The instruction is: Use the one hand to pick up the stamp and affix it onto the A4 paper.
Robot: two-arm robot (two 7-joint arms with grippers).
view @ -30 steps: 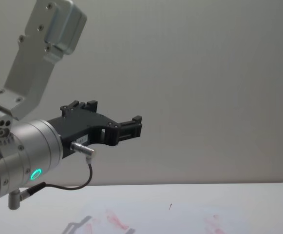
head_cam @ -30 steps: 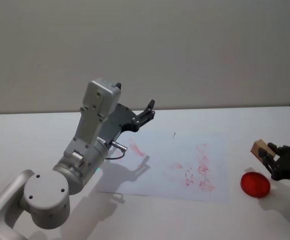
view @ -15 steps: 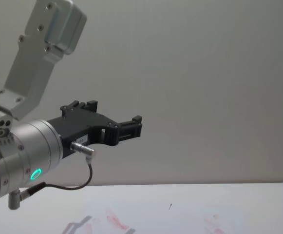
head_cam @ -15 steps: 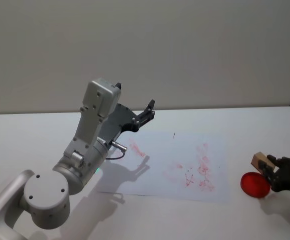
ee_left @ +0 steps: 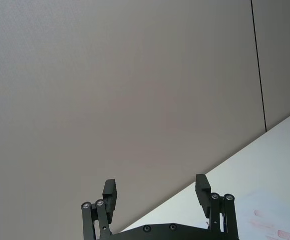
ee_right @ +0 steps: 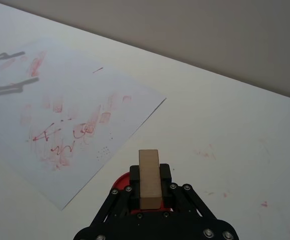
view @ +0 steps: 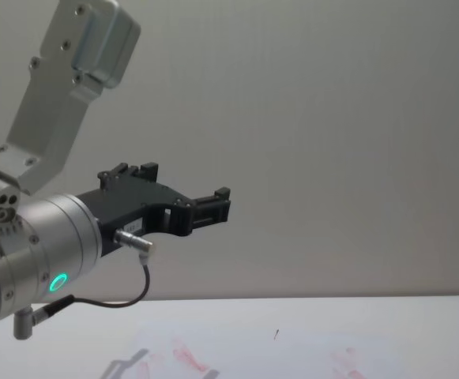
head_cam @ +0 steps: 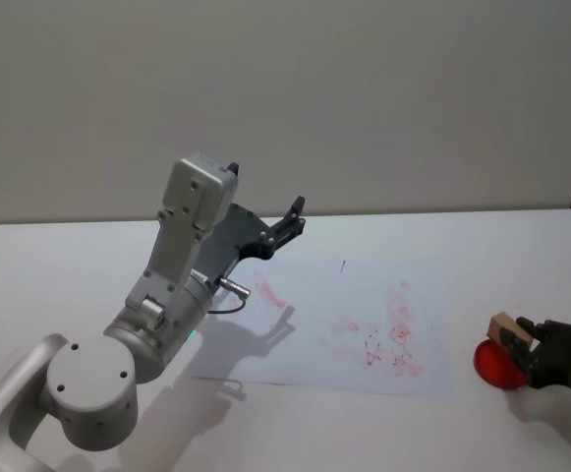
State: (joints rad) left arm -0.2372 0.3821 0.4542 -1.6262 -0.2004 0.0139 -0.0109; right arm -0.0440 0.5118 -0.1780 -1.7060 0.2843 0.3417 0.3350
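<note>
The right gripper (head_cam: 523,342) clamps the stamp (head_cam: 504,325) over a red ink pad (head_cam: 494,365), at 3 o'clock of the A4 paper (head_cam: 344,324). It has sunk lower since before. The left gripper (head_cam: 289,218) hangs open, unmoved.

Pale, matt bare wood on the stamp (ee_right: 148,178); thin matt A4 paper (head_cam: 364,339) smudged red; glossy red plastic ink pad (head_cam: 494,365).

No text, label or number can be read anywhere. The paper (head_cam: 349,324) bears smudgy red marks and a few small dark ones. No letters show among them.
</note>
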